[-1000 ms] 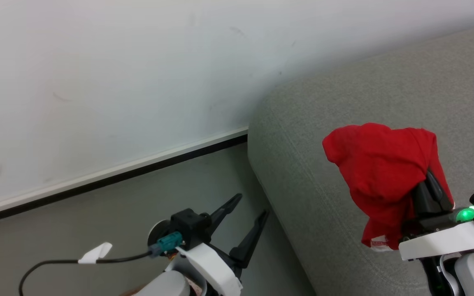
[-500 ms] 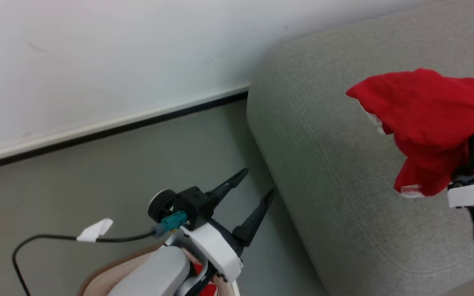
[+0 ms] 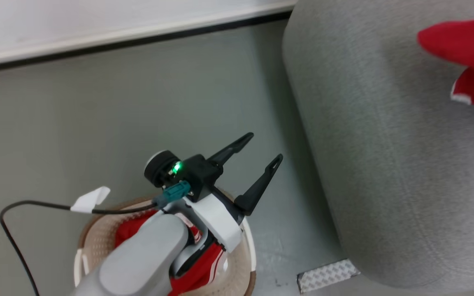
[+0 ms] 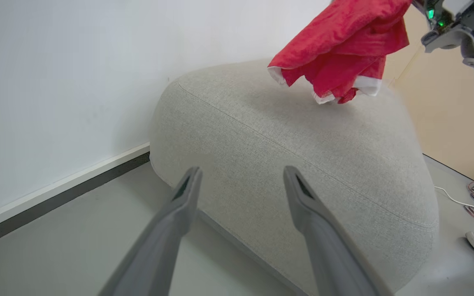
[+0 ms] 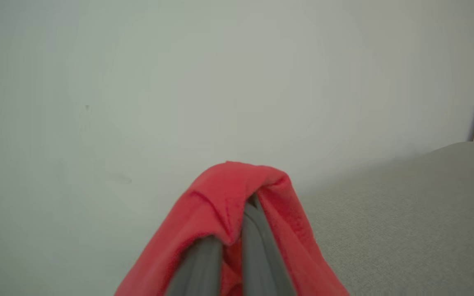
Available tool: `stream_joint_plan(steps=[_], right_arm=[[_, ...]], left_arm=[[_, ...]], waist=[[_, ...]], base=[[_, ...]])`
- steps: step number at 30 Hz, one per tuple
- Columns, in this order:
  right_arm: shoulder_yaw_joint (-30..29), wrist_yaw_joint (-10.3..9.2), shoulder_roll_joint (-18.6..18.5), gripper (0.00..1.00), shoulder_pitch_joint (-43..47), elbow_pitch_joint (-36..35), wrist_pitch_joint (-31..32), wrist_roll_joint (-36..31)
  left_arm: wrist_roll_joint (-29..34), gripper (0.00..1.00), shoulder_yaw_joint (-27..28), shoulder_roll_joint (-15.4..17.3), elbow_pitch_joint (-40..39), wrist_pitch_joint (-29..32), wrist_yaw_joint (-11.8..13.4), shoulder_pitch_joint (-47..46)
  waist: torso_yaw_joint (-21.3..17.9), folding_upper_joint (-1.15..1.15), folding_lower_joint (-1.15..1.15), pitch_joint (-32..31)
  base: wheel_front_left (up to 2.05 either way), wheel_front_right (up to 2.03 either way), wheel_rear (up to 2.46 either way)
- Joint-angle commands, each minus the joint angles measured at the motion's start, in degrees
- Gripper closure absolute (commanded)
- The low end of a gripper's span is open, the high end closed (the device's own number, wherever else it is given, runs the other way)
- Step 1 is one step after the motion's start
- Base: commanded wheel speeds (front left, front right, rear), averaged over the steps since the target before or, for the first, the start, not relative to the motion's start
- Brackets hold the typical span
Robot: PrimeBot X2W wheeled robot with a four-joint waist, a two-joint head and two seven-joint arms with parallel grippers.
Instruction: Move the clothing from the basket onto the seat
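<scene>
Transferring is in hand: a garment (image 4: pixel 340 45) is clamped in the closed right gripper (image 5: pixel 237 238), apparently just above the seat (image 4: pixel 303 156). Lowering and release are required next. The left gripper (image 3: pixel 263 147) is spread wide, empty.

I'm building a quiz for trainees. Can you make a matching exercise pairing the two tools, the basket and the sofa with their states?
1. left tool
2. right tool
3. basket
4. sofa

A. grey, by the wall
B. shut on a red garment
C. open, empty
D. on the floor, red clothes inside

Pairs: 1-C; 2-B; 3-D; 4-A
</scene>
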Motion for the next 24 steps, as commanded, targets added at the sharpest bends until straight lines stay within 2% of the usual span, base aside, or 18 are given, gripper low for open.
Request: stream_joint_plan(steps=[1, 8, 14, 17, 18, 20, 21, 22, 24], right_arm=[[-0.68, 0.18, -0.97, 1.0, -1.88, 1.15, 0.04, -0.17], [-2.27, 0.18, -3.88, 1.0, -7.33, 8.63, 0.05, -1.5], [3.04, 0.17, -6.35, 1.0, -10.72, 18.18, 0.37, -1.0], [6.8, 0.16, -7.52, 1.0, -12.56, 22.86, 2.5, -0.12], [8.01, 0.15, -7.72, 0.97, -12.96, 24.29, 3.84, 0.39], [10.59, 0.13, -8.26, 0.56, -13.85, 25.92, 6.09, 1.34], [11.8, 0.12, -8.68, 0.23, -14.2, 26.47, 7.12, 1.78], [13.08, 0.12, -8.77, 0.0, -14.33, 26.95, 8.19, 2.34], [15.46, 0.12, -9.12, 0.0, -14.31, 27.61, 10.57, 3.52]], left_arm=[[0.81, 0.0, 0.22, 0.62, -0.39, 0.16, 0.24, -1.05], [1.32, 0.0, 0.67, 1.64, -1.81, 0.42, 0.9, -2.58], [1.15, 0.0, 0.76, 1.57, -1.79, 0.06, 1.11, -3.03], [0.83, 0.0, 0.9, 1.54, -1.44, -0.21, 1.2, -3.19], [0.68, 0.0, 0.92, 1.52, -1.24, -0.37, 1.21, -3.13], [0.43, 0.0, 1.02, 1.47, -0.88, -0.62, 1.22, -2.92], [0.29, 0.0, 1.02, 1.42, -0.74, -0.67, 1.24, -2.82], [0.24, 0.0, 1.03, 1.36, -0.55, -0.8, 1.28, -2.65], [-0.06, 0.0, 0.97, 1.03, -0.25, -1.11, 1.22, -2.34]], waist=[[2.65, 0.0, -0.02, 3.7], [4.42, 0.0, -0.02, 7.79], [4.9, 0.0, -0.02, 8.53], [4.97, 0.0, -0.02, 8.36], [4.94, 0.0, -0.02, 8.1], [4.81, 0.0, -0.02, 7.53], [4.74, 0.0, -0.02, 7.24], [4.64, 0.0, -0.02, 6.83], [4.48, 0.0, -0.02, 6.1]], base=[[0.0, 0.0, 0.0], [0.0, 0.0, 0.0], [0.0, 0.0, 0.0], [0.0, 0.0, 0.0], [0.0, 0.0, 0.0], [0.0, 0.0, 0.0], [0.0, 0.0, 0.0], [0.0, 0.0, 0.0], [0.0, 0.0, 0.0]])
